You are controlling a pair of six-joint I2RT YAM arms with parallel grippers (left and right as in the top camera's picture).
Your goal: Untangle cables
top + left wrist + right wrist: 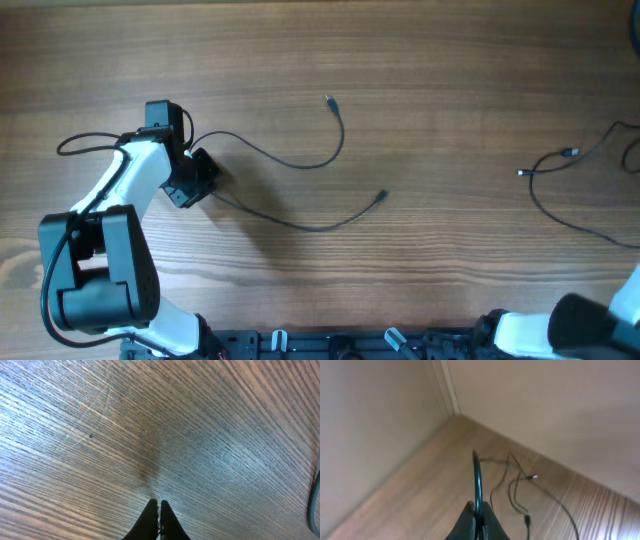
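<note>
Legend: wooden table (pixel 420 60) from above, with two wrist views. The left gripper (pixel 200 182) hangs over the table's left half, its fingers (pixel 152 519) closed on a thin dark cable. Two long cables start beside it. One (pixel 340 135) arcs toward the table's middle and the other (pixel 315 228) curves below it, and both end in small plugs. More cables (pixel 548 160) lie loosely crossed at the table's right edge. The right gripper (pixel 477 520), raised above the table, pinches a dark cord (pixel 478 480) that rises from its closed fingertips, with the crossed cables (pixel 512 487) beyond it.
</note>
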